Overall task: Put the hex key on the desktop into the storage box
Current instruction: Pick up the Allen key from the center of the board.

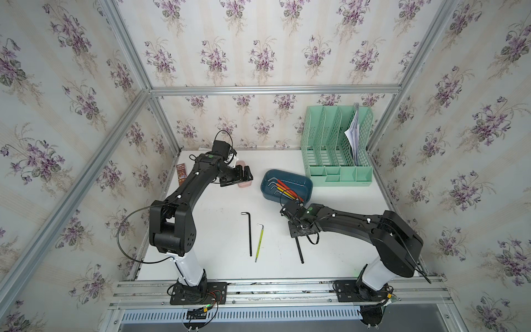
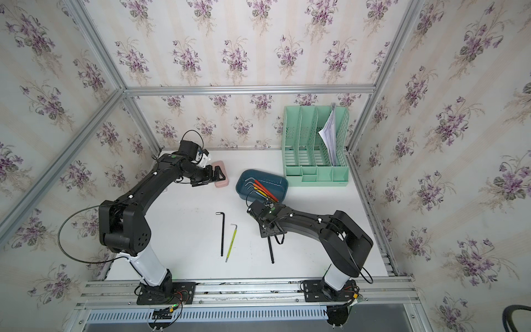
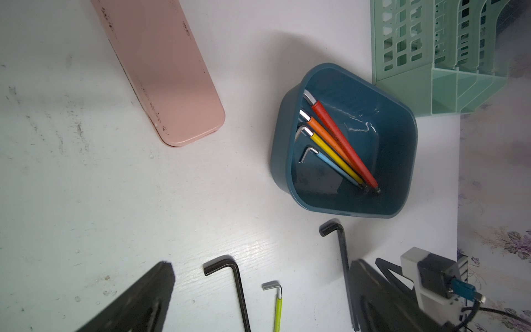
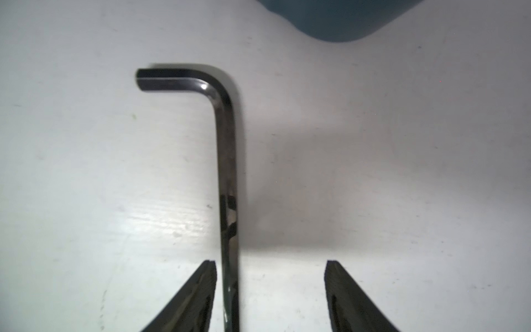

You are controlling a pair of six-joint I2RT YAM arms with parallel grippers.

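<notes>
Your right end effector (image 4: 270, 270) stands open astride the black hex key (image 4: 227, 158), gripping nothing, one finger just beside the shaft. The key lies flat on the worktop (image 1: 215, 201), its long axis aimed at the storage box (image 1: 265, 186), bent end nearest the box, not touching it

Desktop (image 1: 218, 207): plain white, grey scuffs.
Box (image 1: 298, 181): teal-blue.
In box: red key (image 3: 344, 144), orange key (image 3: 319, 130), yellow key (image 3: 330, 153), blue key (image 3: 327, 161), all with silver ends.
On desktop: left black key (image 1: 250, 235), right black key (image 1: 300, 250), green key (image 1: 259, 243) with silver end.
Organiser (image 1: 316, 172): mint-green lattice.
Case (image 3: 172, 72): pink.
Walls (image 1: 258, 57): cream stripes, purple flower sprays.
Left arm (image 1: 186, 186), right arm (image 1: 353, 227): black, white base links.
</notes>
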